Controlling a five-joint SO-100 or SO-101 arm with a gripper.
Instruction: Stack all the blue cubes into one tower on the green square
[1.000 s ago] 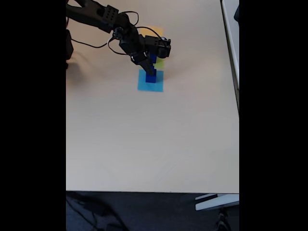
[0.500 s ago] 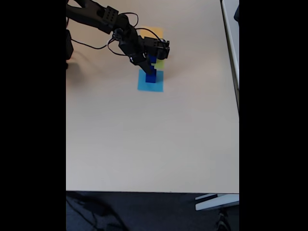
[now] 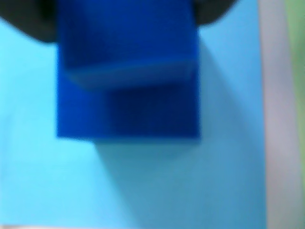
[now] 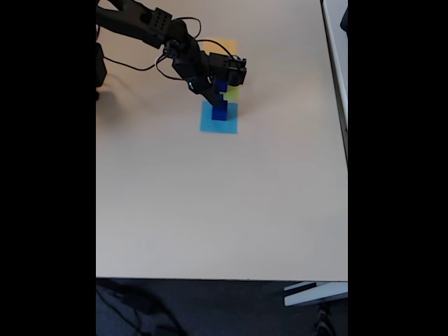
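the wrist view, blurred, shows two dark navy cubes one above the other over the light-blue paper square [image 3: 143,186]. the upper cube [image 3: 126,36] fills the top of the view, with dark gripper parts showing at both top corners. the lower cube [image 3: 143,112] sits under it on the light-blue paper and throws a shadow toward the lower right. whether the two cubes touch cannot be told from this view. at the right edge of the wrist view, past a strip of bare table, a sliver of the green square [image 3: 298,71] shows.

in the fixed view, a blue cube [image 4: 220,114] stands on the light-blue paper square [image 4: 218,124], with more blue [image 4: 219,103] directly above it at the gripper tip. another blue patch [image 4: 222,85] shows over the green square [image 4: 233,92], partly hidden by the arm. an orange-yellow square [image 4: 225,46] lies beyond the green one.

the black arm [image 4: 147,26] reaches in from the upper left of the beige table [image 4: 224,203], its wrist bent downward so the gripper [image 4: 218,101] points down at the cubes. the gripper appears closed around the upper cube, though the fingers themselves are not resolved.
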